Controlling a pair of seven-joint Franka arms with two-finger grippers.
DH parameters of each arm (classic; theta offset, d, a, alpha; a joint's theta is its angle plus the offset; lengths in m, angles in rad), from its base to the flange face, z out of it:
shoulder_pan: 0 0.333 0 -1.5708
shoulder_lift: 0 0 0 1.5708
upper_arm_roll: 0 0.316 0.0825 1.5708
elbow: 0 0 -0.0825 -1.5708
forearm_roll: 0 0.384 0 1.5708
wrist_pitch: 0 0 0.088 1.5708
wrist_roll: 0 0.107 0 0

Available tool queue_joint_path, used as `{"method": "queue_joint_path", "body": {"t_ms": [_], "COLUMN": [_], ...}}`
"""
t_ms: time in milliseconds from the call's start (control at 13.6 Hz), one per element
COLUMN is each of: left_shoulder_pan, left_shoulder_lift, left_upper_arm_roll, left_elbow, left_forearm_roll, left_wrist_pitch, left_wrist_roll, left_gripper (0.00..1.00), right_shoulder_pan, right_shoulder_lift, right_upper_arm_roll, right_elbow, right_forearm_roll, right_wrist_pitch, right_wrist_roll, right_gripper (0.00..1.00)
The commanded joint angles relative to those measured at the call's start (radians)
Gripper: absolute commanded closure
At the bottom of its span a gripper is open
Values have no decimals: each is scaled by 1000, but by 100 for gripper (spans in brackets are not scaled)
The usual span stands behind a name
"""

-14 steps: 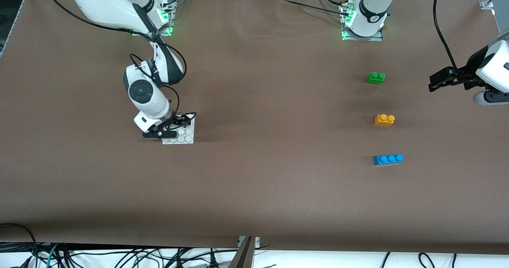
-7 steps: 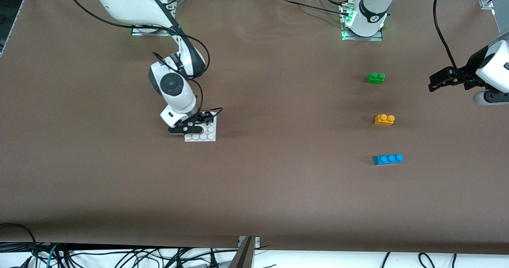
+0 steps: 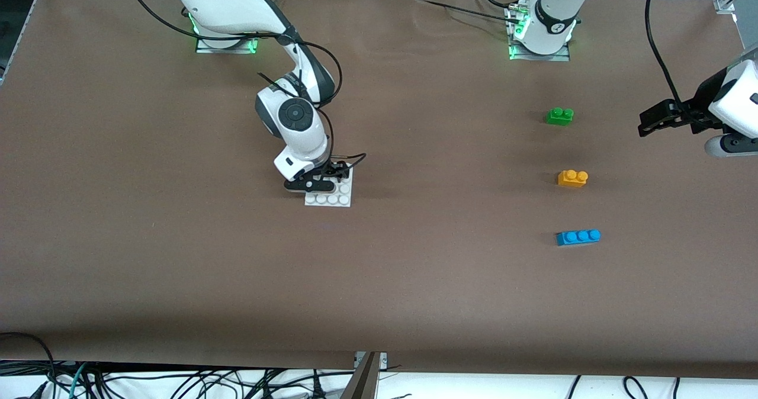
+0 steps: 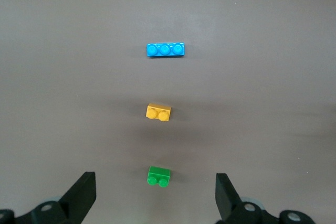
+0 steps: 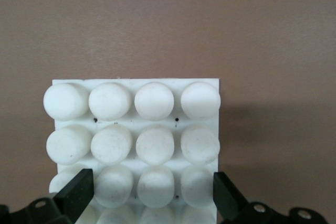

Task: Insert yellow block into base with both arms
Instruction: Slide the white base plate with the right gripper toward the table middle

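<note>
The white studded base (image 3: 333,198) is near the table's middle, and my right gripper (image 3: 324,180) is open over it, one finger on each side edge. In the right wrist view the base (image 5: 136,124) fills the space between the black fingertips (image 5: 79,192). The yellow block (image 3: 572,177) lies on the table toward the left arm's end, between a green brick (image 3: 559,116) and a blue brick (image 3: 578,237). My left gripper (image 3: 650,123) hangs open and empty over that end of the table. Its wrist view shows the yellow block (image 4: 158,112) on the cloth below.
The green brick (image 4: 159,176) lies farther from the front camera than the yellow block, and the blue three-stud brick (image 4: 165,50) lies nearer. A brown cloth (image 3: 414,280) covers the table. Cables hang along the front edge.
My right gripper has moved the base across the table toward the left arm's end and slightly farther from the front camera. The left arm and the three bricks have stayed still.
</note>
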Motion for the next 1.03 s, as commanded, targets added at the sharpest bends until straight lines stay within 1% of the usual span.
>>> {"method": "queue_joint_path", "body": {"t_ms": [0,221,442,957], "left_shoulder_pan": [-1,-1,-3,5], "left_shoulder_lift": [-11,-11,-11,-4], "left_upper_arm_roll": [-2,-2,-4,7], "left_elbow": [8,7,8,7], "left_forearm_roll": [20,20,20,20], "left_wrist_pitch": [-14,-12,-12,-9], "left_wrist_roll": [-9,-9,-9,-9], "left_gripper": [0,0,0,0], "right_shoulder_pan": [37,39,43,62], "right_shoulder_lift": [81,99,110,119], "right_upper_arm_roll": [19,63,89,91], "right_elbow": [57,89,124,152], "right_forearm_roll": [18,18,18,16], "right_wrist_pitch": [30,28,28,27], "right_wrist_roll": [65,117,130,125], "right_gripper": [0,0,0,0]}}
